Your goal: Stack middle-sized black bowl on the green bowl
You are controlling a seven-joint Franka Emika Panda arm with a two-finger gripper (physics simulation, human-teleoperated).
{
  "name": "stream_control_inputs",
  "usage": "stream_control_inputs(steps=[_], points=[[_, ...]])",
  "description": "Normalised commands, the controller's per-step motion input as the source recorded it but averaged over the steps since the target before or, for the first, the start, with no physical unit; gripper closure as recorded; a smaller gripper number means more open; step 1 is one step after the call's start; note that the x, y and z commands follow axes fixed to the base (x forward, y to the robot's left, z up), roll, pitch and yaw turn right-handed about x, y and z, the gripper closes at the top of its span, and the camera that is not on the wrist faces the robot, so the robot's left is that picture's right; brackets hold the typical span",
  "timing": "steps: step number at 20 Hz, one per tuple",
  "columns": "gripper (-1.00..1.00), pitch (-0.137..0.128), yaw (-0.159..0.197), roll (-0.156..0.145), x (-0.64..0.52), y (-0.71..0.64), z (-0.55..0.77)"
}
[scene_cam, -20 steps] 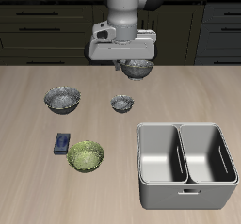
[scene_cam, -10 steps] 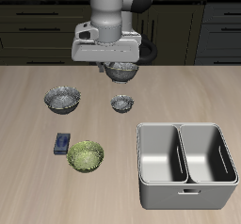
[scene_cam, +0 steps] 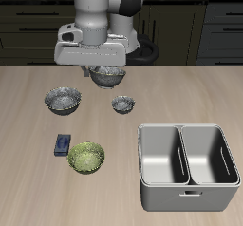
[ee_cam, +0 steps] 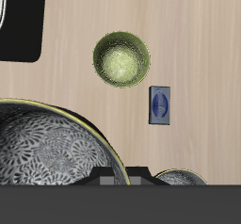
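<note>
Gripper [scene_cam: 108, 70] fingers show at the rim of the middle-sized black bowl [scene_cam: 109, 75] in the wrist view, and most of the bowl shows in the exterior view. Wrist view cuts that bowl [ee_cam: 52, 152] off at the edge. Small blue object [scene_cam: 64, 143]: label unreadable.

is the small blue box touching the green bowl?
Apart. The wrist view shows a strip of bare table between the green bowl and the small blue box; the exterior view shows no such gap.
</note>
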Motion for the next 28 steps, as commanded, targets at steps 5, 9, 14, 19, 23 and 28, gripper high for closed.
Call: stream_control_inputs(steps=[5, 9, 14, 19, 23, 28], points=[[1.0, -0.03, -0.002, -0.008, 0.28, -0.31, 0.13], [1.0, -0.027, -0.008, -0.033, 0.25, -0.17, 0.08], [1.0, -0.028, 0.012, 0.047, 0.23, -0.03, 0.02], [1.0, -0.009, -0.008, 0.01, 0.2, -0.02, -0.01], [1.0, -0.014, 0.032, 0.044, 0.21, -0.06, -0.05], [1.0, -0.012, 0.004, 0.018, 0.17, -0.1, 0.02]])
